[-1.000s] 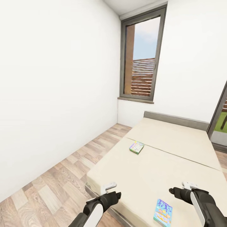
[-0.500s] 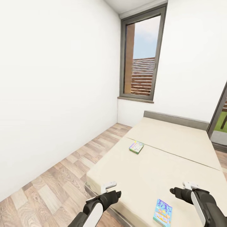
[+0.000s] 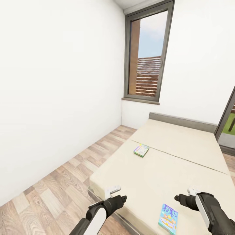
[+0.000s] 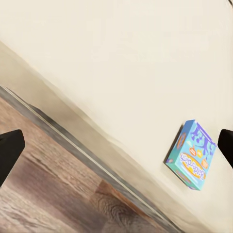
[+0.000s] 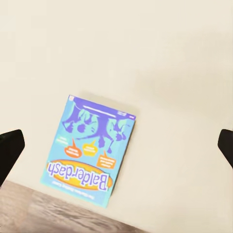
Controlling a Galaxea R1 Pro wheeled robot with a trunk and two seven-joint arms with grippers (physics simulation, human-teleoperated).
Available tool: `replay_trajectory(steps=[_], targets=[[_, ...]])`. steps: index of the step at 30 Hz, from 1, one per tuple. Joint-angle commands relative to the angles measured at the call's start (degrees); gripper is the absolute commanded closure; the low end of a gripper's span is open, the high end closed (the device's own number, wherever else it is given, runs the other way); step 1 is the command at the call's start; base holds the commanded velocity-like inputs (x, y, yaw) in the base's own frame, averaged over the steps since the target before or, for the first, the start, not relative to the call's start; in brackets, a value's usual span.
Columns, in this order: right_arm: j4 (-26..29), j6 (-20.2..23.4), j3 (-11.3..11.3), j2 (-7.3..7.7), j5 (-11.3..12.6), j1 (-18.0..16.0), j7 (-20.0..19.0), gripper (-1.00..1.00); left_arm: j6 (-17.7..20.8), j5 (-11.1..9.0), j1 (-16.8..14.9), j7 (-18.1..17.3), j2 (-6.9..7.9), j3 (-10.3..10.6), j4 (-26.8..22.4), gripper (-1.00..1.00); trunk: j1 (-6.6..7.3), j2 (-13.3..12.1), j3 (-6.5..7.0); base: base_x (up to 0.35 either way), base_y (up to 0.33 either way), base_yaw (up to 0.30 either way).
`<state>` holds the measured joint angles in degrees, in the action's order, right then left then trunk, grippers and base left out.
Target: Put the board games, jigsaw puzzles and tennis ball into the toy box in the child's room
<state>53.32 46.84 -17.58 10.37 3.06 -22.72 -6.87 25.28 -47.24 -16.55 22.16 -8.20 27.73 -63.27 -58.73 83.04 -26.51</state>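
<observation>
Black fingertips of the right gripper stand wide apart over the blue Balderdash board game, which lies flat at the bed's near edge, long axis running away; the left gripper, likewise spread, sits farther off.

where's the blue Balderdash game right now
The blue Balderdash game lies flat on the bed, near its closest edge in the head view, just below and inboard of the right gripper and far from the green board game.
</observation>
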Motion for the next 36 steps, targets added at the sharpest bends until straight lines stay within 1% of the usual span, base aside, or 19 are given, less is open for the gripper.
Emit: replay_trajectory(steps=[1, 8, 17, 26, 36], targets=[[0.04, 0.27, -0.08, 0.0, 0.28, -0.04, -0.02, -1.0, 0.05, -0.6, -0.04, 0.55, 0.01, 0.08, -0.09, -1.0, 0.0, 0.04, -0.16, 0.0, 0.0, 0.0], [-1.07, 0.45, -0.09, 0.05, 0.28, -0.77, -0.01, -1.0, 0.05, -1.04, -0.05, 0.55, 0.07, 0.0, -0.07, -1.0, 0.0, 0.04, -0.81, 0.0, 0.0, 0.0], [-1.45, 0.5, -0.09, 0.16, 0.28, -1.11, -0.05, -1.0, -0.08, -1.11, -0.04, 0.37, 0.14, -0.04, 0.17, -1.0, 0.0, 0.04, -1.64, 0.0, 0.0, 0.0], [-1.91, 0.53, -0.07, 1.4, 0.28, -1.25, -0.37, -1.0, -0.31, -1.02, 0.01, 0.3, 0.46, -0.16, 0.55, -1.0, 0.0, 0.04, -2.48, 0.0, 0.0, 0.0], [-3.68, 0.53, -0.02, 2.05, 0.28, -2.43, -0.54, -1.0, -0.44, -1.01, 0.02, 0.27, 0.79, -0.2, 0.66, -1.0, 0.0, 0.04, -3.41, 0.0, 0.0, 0.0]])
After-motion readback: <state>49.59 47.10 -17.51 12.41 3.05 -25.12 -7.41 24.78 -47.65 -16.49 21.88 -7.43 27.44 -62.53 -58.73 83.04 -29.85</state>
